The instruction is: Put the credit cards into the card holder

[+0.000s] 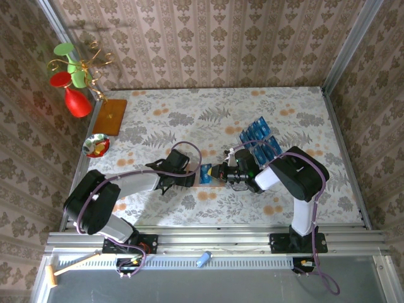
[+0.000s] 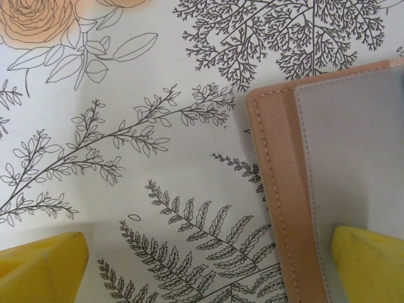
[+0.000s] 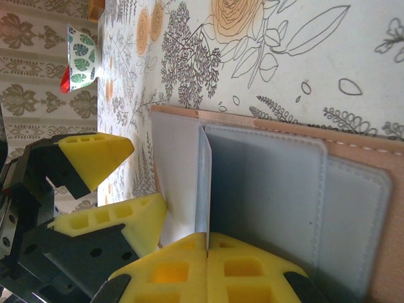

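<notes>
Brown and leather-like, the card holder (image 3: 265, 183) is lying open on the flowered surface (image 2: 126, 95), greyish inside facing up, directly in front of the right tool (image 3: 208, 255). We are seeing that tool's yellow fingers pressed together and pinching one credit card (image 3: 203, 177) by its near edge. The card is standing on edge and running along the lip of a grey pocket; we cannot tell whether it is sitting inside that pocket.

Opposite, the left tool (image 2: 205, 271) is facing the right tool with its jaws spread wide. One fingertip (image 2: 369, 259) is sitting over the holder's grey lining, though we cannot tell if it is touching, and the other (image 2: 41, 265) is sitting over bare surface beside the holder.

The other credit cards (image 1: 259, 140) are lying fanned in two blue rows behind the right tool, beside its arm and well apart from the holder. Beyond the left tool, a small leaf-patterned bowl (image 3: 81, 57) is sitting near the surface's edge.
</notes>
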`<state>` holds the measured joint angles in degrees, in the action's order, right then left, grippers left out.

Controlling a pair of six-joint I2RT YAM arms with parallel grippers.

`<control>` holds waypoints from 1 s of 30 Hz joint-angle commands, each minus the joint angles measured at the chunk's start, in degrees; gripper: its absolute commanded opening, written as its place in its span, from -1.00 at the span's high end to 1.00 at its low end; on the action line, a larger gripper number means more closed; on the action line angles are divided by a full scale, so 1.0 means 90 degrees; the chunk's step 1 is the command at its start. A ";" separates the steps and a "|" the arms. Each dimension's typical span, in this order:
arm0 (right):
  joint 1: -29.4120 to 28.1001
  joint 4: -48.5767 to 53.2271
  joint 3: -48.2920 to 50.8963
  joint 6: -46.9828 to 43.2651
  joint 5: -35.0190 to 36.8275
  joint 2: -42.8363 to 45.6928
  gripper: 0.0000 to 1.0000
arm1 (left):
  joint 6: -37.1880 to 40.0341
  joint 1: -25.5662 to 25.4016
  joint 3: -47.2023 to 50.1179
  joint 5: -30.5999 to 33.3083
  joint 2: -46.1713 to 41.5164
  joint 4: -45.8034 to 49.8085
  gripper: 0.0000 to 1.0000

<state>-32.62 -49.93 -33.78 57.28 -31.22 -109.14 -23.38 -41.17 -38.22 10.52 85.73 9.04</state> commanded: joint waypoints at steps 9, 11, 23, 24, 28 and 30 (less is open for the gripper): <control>-0.0179 0.0587 -0.0066 -0.0015 0.0302 -0.0330 0.95 | -0.0088 0.0036 0.0168 0.0043 -0.0112 -0.0018 -1.00; -0.0174 0.0740 -0.0092 -0.0081 0.0305 -0.0234 0.80 | -0.0097 0.0046 0.0174 0.0044 -0.0130 -0.0018 -1.00; -0.0174 0.3178 -0.0869 -0.0994 0.0507 0.0695 -0.34 | -0.0152 0.0217 0.0392 -0.0016 -0.0219 -0.0219 -1.00; -0.0174 0.3381 -0.0942 -0.1070 0.0536 0.0769 -0.40 | -0.0161 0.0234 0.0415 -0.0026 -0.0234 -0.0245 -1.00; -0.0174 0.4021 -0.1188 -0.1323 0.0653 0.0964 -0.56 | -0.0166 0.0271 0.0484 -0.0057 -0.0285 -0.0315 -1.00; -0.0174 0.4261 -0.1286 -0.1417 0.0698 0.1048 -0.60 | -0.0166 0.0310 0.0515 -0.0080 -0.0315 -0.0349 -1.00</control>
<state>-34.44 -21.41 -44.34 47.83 -28.23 -101.10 -24.05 -39.13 -34.85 9.67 83.94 5.19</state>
